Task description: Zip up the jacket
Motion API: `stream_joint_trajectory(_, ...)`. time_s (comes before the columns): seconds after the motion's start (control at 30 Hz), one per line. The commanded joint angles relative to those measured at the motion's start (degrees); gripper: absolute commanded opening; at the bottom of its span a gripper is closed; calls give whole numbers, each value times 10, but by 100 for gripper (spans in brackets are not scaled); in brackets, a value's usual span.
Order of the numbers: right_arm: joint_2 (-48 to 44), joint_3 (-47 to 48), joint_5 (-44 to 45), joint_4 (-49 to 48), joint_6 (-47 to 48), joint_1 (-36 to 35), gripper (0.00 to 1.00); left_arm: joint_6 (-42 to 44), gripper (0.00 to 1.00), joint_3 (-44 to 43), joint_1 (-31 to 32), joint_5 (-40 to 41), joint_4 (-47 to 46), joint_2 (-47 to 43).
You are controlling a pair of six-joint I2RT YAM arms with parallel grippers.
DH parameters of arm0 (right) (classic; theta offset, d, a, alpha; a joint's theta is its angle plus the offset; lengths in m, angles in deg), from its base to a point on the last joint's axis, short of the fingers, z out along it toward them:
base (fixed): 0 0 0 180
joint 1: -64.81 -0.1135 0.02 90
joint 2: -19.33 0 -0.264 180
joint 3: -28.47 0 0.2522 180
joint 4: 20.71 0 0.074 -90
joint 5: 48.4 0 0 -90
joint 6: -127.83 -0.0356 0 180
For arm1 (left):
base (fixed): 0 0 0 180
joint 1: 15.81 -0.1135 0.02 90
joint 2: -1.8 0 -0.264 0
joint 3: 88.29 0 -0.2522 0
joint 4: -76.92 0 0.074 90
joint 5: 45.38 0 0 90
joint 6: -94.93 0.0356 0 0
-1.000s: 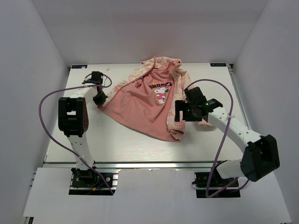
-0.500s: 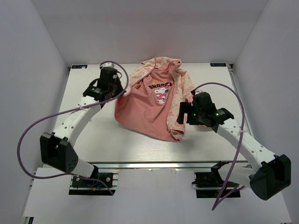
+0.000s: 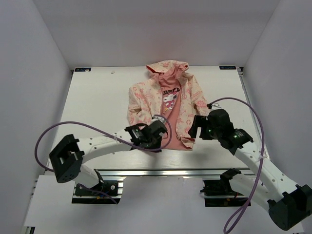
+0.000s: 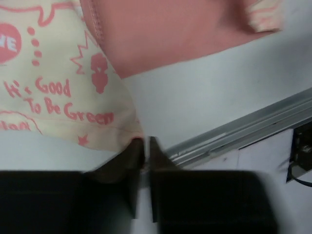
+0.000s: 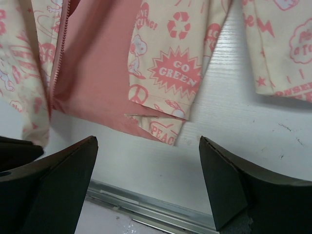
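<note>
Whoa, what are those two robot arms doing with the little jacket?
They are getting the jacket ready to zip. It lies flat on the table, hood away from the arms, front open and pink inside showing. The left gripper has its fingers nearly closed at the bottom corner of one front panel. The right gripper hangs open by the other panel's bottom edge. The zipper is not yet joined.

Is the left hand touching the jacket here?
Touching. The left wrist view shows the jacket with its cream hem corner lying right against the tips of the left hand, whose fingers are nearly closed, with a narrow gap between them.
</note>
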Motion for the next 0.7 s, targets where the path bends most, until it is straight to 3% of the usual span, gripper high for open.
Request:
stream_joint_trajectory(0.0, -2, -7, -34, -26, 32, 0, 89, -25, 32, 20, 24, -21, 15, 12)
stream_joint_trajectory(0.03, -2, -10, -39, -30, 44, 0, 89, -12, 54, 24, 38, -22, -2, 9)
stream_joint_trajectory(0.07, -2, -10, -39, -31, 48, 0, 89, -6, 85, 24, 41, -24, -11, 6)
stream_joint_trajectory(0.1, 1, -10, -59, -30, 55, 0, 89, 14, 98, 28, 42, -46, -29, -5)
stream_joint_trajectory(0.27, 19, 2, -71, -48, 69, -8, 89, 26, 98, -11, 42, -1, 15, -50)
stream_joint_trajectory(0.43, 90, 37, -13, -57, 78, -73, 89, -1, 98, -23, 12, 130, 56, -115)
stream_joint_trajectory(0.6, 216, 104, 33, -45, 75, -101, 87, 26, 98, 36, -113, 67, -73, -132)
stream_joint_trajectory(0.67, 248, 118, 58, -46, 75, -106, 85, 40, 98, 46, -128, 33, -105, -111)
